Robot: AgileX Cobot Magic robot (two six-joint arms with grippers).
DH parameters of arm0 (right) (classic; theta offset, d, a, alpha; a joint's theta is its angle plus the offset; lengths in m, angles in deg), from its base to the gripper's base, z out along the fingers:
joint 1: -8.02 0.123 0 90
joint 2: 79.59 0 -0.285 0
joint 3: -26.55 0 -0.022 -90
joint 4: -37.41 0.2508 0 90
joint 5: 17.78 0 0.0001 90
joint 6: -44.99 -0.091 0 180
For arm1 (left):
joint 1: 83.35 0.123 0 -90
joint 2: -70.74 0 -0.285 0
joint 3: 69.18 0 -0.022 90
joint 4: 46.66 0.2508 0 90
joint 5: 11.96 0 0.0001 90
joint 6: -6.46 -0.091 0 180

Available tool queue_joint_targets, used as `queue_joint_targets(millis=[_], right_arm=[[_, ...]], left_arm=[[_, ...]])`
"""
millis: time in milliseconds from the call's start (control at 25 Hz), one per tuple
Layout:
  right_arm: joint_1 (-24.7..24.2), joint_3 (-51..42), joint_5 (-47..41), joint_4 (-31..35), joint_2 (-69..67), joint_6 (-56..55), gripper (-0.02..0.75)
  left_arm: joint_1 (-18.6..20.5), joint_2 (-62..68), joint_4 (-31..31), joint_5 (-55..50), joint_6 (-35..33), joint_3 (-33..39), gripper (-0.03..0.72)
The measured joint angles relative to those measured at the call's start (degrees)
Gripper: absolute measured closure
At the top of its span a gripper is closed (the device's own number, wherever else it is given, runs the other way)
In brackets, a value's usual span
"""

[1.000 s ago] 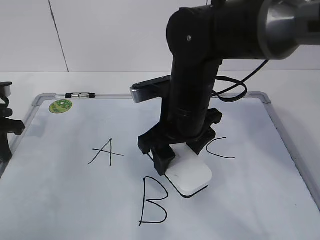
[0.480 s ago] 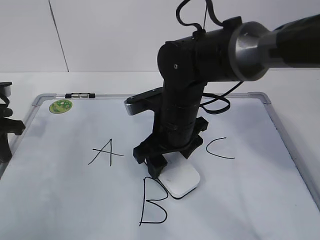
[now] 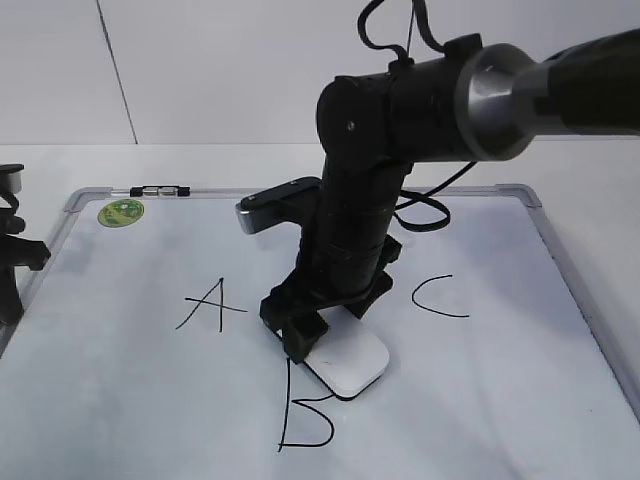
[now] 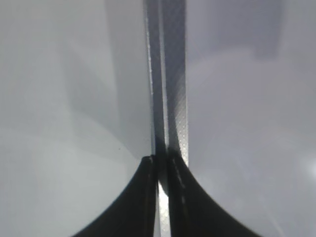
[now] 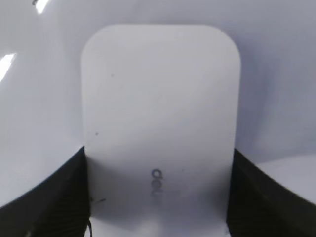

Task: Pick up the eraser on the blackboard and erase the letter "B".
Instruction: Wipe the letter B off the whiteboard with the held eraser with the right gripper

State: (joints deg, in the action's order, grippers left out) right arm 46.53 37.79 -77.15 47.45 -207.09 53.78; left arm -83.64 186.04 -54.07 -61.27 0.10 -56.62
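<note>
The blackboard (image 3: pixel 120 400) is a large white glossy dry-erase sheet in a silver-grey metal frame with grey corner caps, flat on a white counter (image 3: pixel 250 160). Open board surface lies at 9 o'clock of the eraser toward the slanted "A" (image 3: pixel 212 303), and at 3 o'clock below the curved "C" (image 3: pixel 438 296); the right frame edge is well apart. The bottom board edge runs out of the exterior view.

The eraser (image 3: pixel 345 362) is a white, smooth plastic block with rounded corners and a thin black underside, lying flat on the board at centre, between "A" and "C". It covers the upper right of the letter "B" (image 3: pixel 305 422); the lower loop and the stem show at 7 o'clock of it. In the exterior view its long axis runs from about 10 to 4 o'clock; in the right wrist view (image 5: pixel 160 128) it points to 12 o'clock, small grey lettering near the bottom.

The right tool (image 3: pixel 318 337) is clamped on the eraser, black ribbed fingers (image 5: pixel 64 197) pressing both long sides. The arm above it is matt black with a loose black cable.

The left tool (image 3: pixel 15 265) sits at the board's left frame, 9 o'clock edge of the exterior view; its wrist view (image 4: pixel 163 197) shows the fingers almost touching, a thin slit between them, over the frame strip.

A round green sticker (image 3: pixel 121 212) and a small black-and-silver marker (image 3: pixel 160 189) are at the top left corner.
</note>
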Motion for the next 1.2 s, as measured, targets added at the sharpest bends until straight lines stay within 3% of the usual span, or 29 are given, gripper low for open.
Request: queue_joint_targets(millis=[320,560,880,1200], right_arm=[[0.0,-2.07,1.05,0.8,1.45,7.52,0.22],[0.18,-6.71,-0.28,-3.61,7.16,7.78,0.22],[4.17,-22.92,15.33,-6.13,15.72,7.78,0.221],[4.68,-24.49,22.66,-7.72,15.46,7.8,0.221]], left_arm=[[0.0,0.0,-0.13,0.12,0.0,0.0,0.664],[0.0,0.0,-0.27,0.34,0.0,0.0,0.664],[0.0,0.0,-0.27,0.46,0.0,0.0,0.664],[0.0,0.0,-0.4,0.46,0.0,0.0,0.663]])
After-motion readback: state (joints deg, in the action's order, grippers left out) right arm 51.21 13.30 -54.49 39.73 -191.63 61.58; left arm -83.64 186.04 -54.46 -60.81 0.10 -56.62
